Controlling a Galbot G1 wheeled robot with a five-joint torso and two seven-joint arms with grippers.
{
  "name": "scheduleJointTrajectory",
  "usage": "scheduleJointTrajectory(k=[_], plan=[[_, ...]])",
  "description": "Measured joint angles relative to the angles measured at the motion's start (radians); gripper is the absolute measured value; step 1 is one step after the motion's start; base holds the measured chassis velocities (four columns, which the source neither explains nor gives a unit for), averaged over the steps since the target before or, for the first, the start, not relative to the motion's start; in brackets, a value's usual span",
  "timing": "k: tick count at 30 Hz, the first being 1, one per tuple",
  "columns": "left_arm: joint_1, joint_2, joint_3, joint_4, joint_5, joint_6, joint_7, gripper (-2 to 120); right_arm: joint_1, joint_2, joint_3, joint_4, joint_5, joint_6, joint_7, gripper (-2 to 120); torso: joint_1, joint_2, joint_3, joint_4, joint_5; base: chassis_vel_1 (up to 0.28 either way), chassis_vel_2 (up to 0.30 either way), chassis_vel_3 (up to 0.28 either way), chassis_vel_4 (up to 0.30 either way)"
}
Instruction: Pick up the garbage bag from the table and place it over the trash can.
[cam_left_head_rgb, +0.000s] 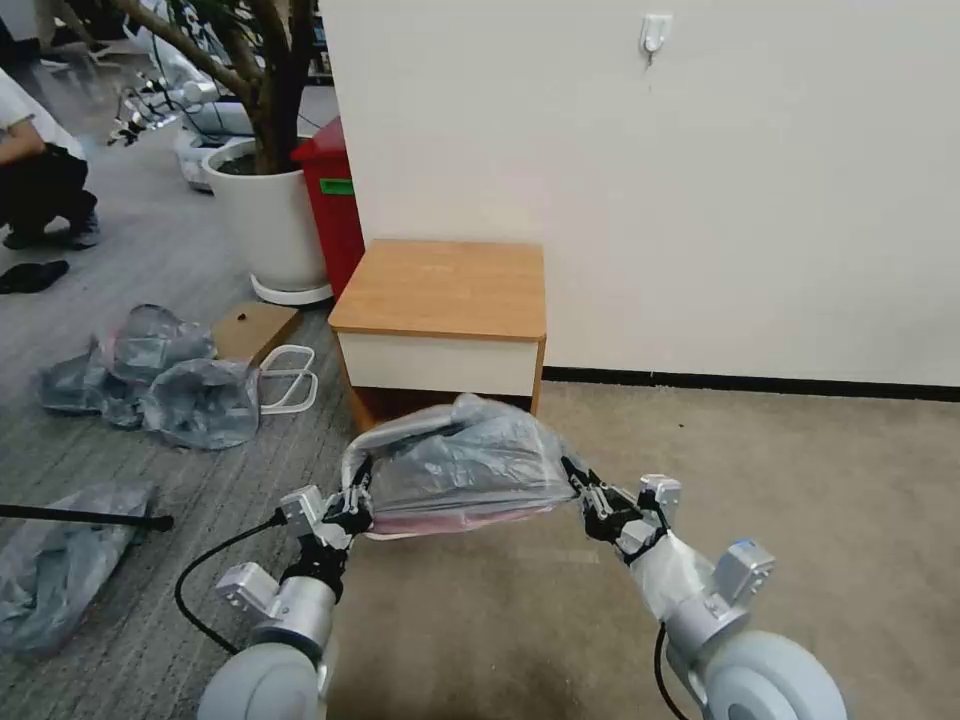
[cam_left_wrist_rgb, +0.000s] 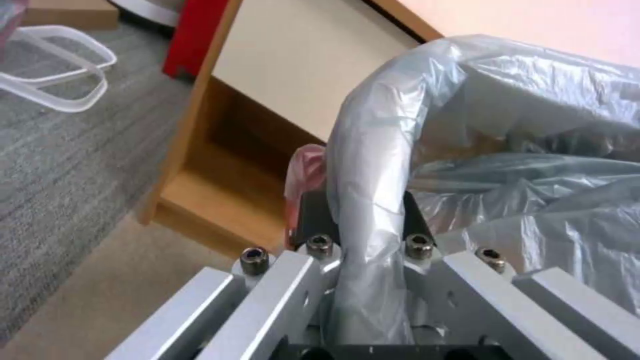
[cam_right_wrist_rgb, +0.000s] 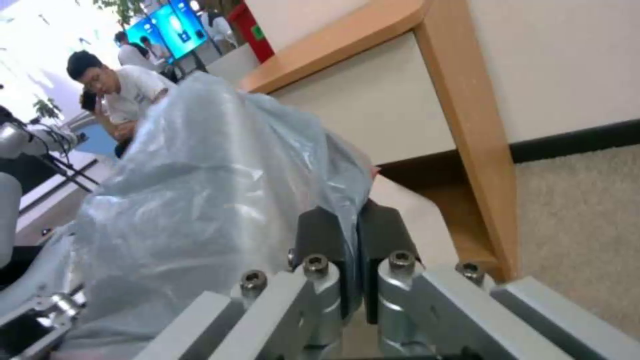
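The garbage bag (cam_left_head_rgb: 460, 470), thin grey plastic with a pinkish-red rim along its lower edge, is stretched between my two grippers just in front of the table (cam_left_head_rgb: 440, 285). At the bag's left end my left gripper (cam_left_head_rgb: 352, 505) is shut on a bunched fold (cam_left_wrist_rgb: 363, 220). The right gripper (cam_left_head_rgb: 580, 490) pinches the opposite edge (cam_right_wrist_rgb: 359, 230). The bag bulges like a dome, and a pale boxy shape (cam_left_wrist_rgb: 507, 100) shows dimly through it. I cannot tell whether that shape is the trash can.
Bulkier grey bags (cam_left_head_rgb: 180, 390) lie on the floor to the left, with a white wire frame (cam_left_head_rgb: 285, 375) and a cardboard piece (cam_left_head_rgb: 255, 330). Beside the table stand a red bin (cam_left_head_rgb: 335, 200) and a white plant pot (cam_left_head_rgb: 265, 220). Open carpet lies to the right.
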Motion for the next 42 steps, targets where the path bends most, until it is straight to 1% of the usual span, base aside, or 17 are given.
scheduleJointTrajectory(k=[6, 10, 12, 13, 14, 15, 17, 19, 20, 22, 23, 25, 27, 28, 30, 35, 42], plan=[[0.001, -0.02, -0.001, 0.007, -0.009, 0.006, -0.005, 4, -0.019, 0.028, 0.008, 0.019, -0.008, 0.022, -0.001, 8, 0.0, 0.0, 0.0, 0.0, 0.0001, 0.0, 0.0, 0.0, 0.0], [-0.001, -0.03, -0.004, 0.028, -0.019, 0.01, -0.019, 4, -0.062, 0.075, 0.039, 0.063, 0.012, 0.061, 0.001, 26, 0.0, 0.0, 0.0, 0.0, 0.0, 0.0, 0.0, 0.0, 0.0], [-0.001, -0.03, -0.004, 0.029, -0.019, 0.01, -0.02, 4, -0.064, 0.077, 0.04, 0.065, 0.014, 0.062, 0.002, 26, 0.0, 0.0, 0.0, 0.0, 0.0, 0.0, 0.0, 0.0, 0.0], [-0.002, -0.031, -0.006, 0.038, -0.019, 0.01, -0.023, 4, -0.085, 0.094, 0.061, 0.091, 0.037, 0.078, 0.004, 36, 0.0, 0.0, 0.0, -0.0001, -0.0001, 0.0, 0.0, 0.0, 0.0], [-0.002, -0.031, -0.007, 0.04, -0.019, 0.01, -0.024, 4, -0.091, 0.098, 0.068, 0.099, 0.047, 0.081, 0.005, 39, 0.0, 0.0, 0.0, -0.0001, -0.0001, 0.0, 0.0, 0.0, 0.0], [-0.002, -0.031, -0.007, 0.04, -0.019, 0.01, -0.024, 4, -0.091, 0.098, 0.068, 0.099, 0.047, 0.081, 0.005, 39, 0.0, 0.0, 0.0, -0.0001, -0.0001, 0.0, 0.0, 0.0, 0.0], [-0.002, -0.034, -0.011, 0.04, -0.034, 0.01, -0.025, 4, -0.102, 0.109, 0.087, 0.111, 0.083, 0.087, 0.005, 47, 0.0, 0.0, 0.0, 0.0, -0.0001, 0.0, 0.0, 0.0, 0.0], [-0.001, -0.042, -0.018, 0.034, -0.081, 0.016, -0.035, 4, -0.116, 0.136, 0.105, 0.106, 0.163, 0.094, 0.009, 59, 0.0, 0.0, 0.0, -0.0001, -0.0001, 0.0, 0.0, 0.0, 0.0], [-0.001, -0.042, -0.018, 0.034, -0.081, 0.016, -0.035, 4, -0.116, 0.136, 0.105, 0.106, 0.163, 0.094, 0.009, 59, 0.0, 0.0, 0.0, -0.0001, -0.0001, 0.0, 0.0, 0.0, 0.0], [0.001, -0.053, -0.027, 0.028, -0.127, 0.024, -0.047, 4, -0.128, 0.166, 0.109, 0.072, 0.229, 0.107, 0.01, 68, 0.0, 0.0, 0.0, -0.0001, 0.0, 0.0, 0.0, 0.0, 0.0], [0.001, -0.053, -0.027, 0.028, -0.127, 0.024, -0.047, 4, -0.128, 0.166, 0.109, 0.072, 0.229, 0.107, 0.01, 68, 0.0, 0.0, 0.0, -0.0001, 0.0, 0.0, 0.0, 0.0, 0.0], [0.004, -0.062, -0.034, 0.027, -0.168, 0.031, -0.059, 4, -0.126, 0.203, 0.101, 0.033, 0.281, 0.112, 0.011, 80, 0.0, 0.0, 0.0, 0.0, 0.0, 0.0, 0.0, 0.0, 0.0], [0.008, -0.068, -0.036, 0.026, -0.179, 0.034, -0.063, 4, -0.115, 0.23, 0.08, 0.01, 0.295, 0.113, 0.011, 88, 0.0, 0.0, 0.0, 0.0, 0.0, 0.0, 0.0, 0.0, 0.0], [0.008, -0.068, -0.036, 0.026, -0.179, 0.034, -0.063, 4, -0.115, 0.23, 0.08, 0.01, 0.295, 0.113, 0.011, 88, 0.0, 0.0, 0.0, 0.0, 0.0, 0.0, 0.0, 0.0, 0.0], [0.01, -0.072, -0.036, 0.024, -0.181, 0.035, -0.064, 4, -0.1, 0.258, 0.041, 0.0, 0.295, 0.112, 0.008, 97, 0.0, 0.0, 0.0, 0.0, -0.0001, 0.0, 0.0, 0.0, 0.0], [0.009, -0.076, -0.031, 0.024, -0.18, 0.036, -0.066, 4, -0.068, 0.293, -0.021, -0.013, 0.268, 0.105, 0.007, 100, 0.0, 0.0, 0.0, 0.0, -0.0002, 0.0, 0.0, 0.0, 0.0], [0.009, -0.089, -0.02, 0.026, -0.179, 0.037, -0.066, 4, -0.037, 0.324, -0.067, -0.039, 0.227, 0.101, 0.002, 99, 0.0, 0.0, 0.0, 0.0, -0.0002, 0.0, 0.0, 0.0, 0.0]])
